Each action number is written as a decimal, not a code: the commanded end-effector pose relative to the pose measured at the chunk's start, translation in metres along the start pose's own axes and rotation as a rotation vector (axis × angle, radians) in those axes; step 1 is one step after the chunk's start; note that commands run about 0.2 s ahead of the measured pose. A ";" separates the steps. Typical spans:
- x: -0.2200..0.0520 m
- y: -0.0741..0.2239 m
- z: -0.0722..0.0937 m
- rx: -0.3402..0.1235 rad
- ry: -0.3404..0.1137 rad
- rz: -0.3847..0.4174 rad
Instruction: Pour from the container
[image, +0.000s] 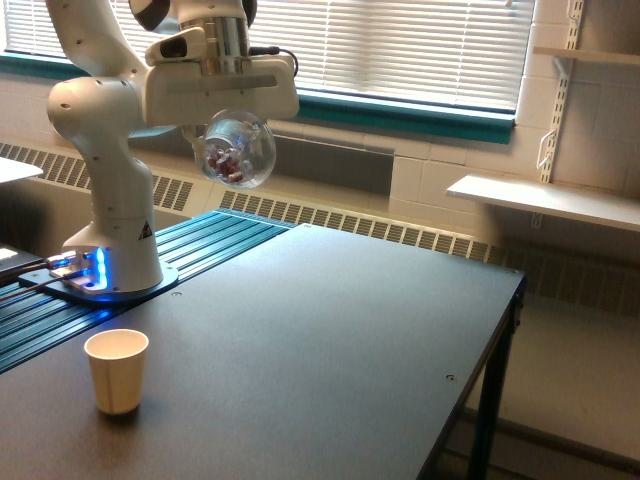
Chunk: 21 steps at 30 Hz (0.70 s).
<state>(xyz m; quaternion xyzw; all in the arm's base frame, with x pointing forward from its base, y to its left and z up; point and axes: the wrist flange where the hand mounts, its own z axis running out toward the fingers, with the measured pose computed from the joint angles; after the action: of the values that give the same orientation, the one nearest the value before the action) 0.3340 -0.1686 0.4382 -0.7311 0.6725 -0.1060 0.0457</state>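
Note:
The container (238, 149), a clear rounded plastic cup with small reddish-brown pieces inside, hangs high over the back left of the dark table. My gripper (230, 125) is shut on it from above, under the white hand. The cup is tipped on its side, its base turned toward the camera. The fingers themselves are mostly hidden behind the cup and the hand. A beige paper cup (117, 371) stands upright on the table near the front left, well below and to the exterior view's left of the container.
The arm's white base (112, 250) stands on a blue ribbed strip (200, 245) at the table's left. The dark table (330, 350) ends at an edge on the exterior view's right. A shelf (545, 200) and radiator grille run along the back wall.

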 end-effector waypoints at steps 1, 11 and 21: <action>-0.005 0.025 0.011 -0.061 -0.059 0.032; 0.005 0.063 0.009 -0.138 -0.005 0.041; -0.001 0.094 0.039 -0.280 -0.023 -0.097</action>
<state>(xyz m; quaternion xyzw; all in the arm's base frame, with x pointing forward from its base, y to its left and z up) 0.2588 -0.1781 0.3974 -0.7387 0.6723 -0.0299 -0.0373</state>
